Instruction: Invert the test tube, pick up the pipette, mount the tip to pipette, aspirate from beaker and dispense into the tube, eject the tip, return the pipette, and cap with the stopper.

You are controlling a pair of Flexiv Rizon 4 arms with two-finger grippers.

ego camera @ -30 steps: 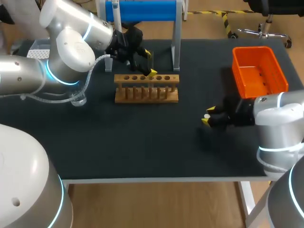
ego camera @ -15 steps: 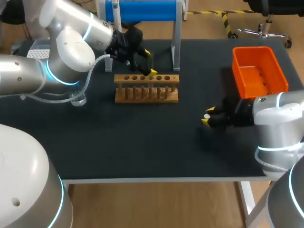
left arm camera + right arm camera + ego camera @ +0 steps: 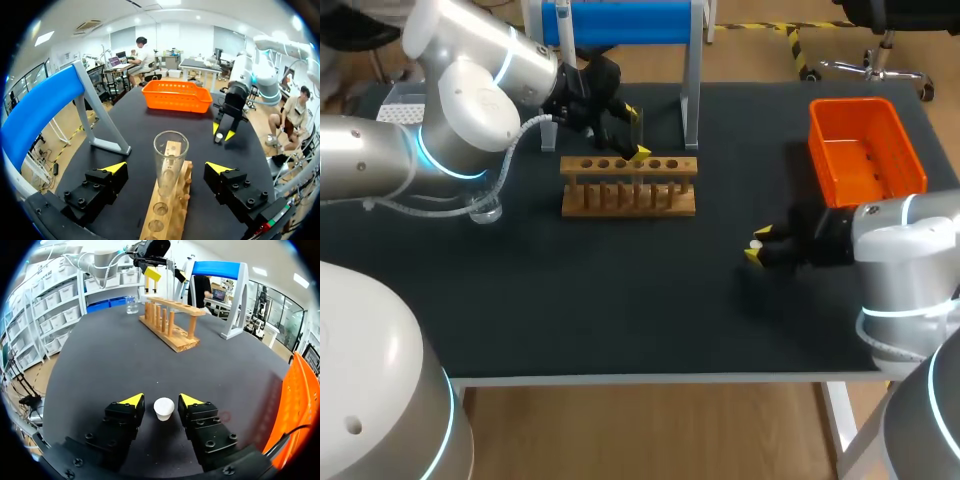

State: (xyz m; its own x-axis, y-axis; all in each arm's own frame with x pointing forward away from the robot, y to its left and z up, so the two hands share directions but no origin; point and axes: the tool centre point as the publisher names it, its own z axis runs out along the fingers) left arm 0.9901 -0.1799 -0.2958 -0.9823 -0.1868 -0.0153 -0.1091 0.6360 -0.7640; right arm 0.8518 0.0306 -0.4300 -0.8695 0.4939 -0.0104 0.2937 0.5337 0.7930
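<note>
Clear glass test tube (image 3: 170, 155), tan wooden rack (image 3: 628, 187), white stopper (image 3: 163, 408). The table (image 3: 620, 300) shows flat matte black, the basket (image 3: 865, 148) solid bright orange, the stand (image 3: 620, 22) blue on grey legs, fingertips (image 3: 116, 167) vivid yellow on black.

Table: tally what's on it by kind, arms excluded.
Wooden rack: 1
Test tube: 1
Beaker: 1
Stopper: 1
Orange basket: 1
Blue-topped stand: 1
White box, partly hidden: 1
Total: 7. I can't make out a pipette.
</note>
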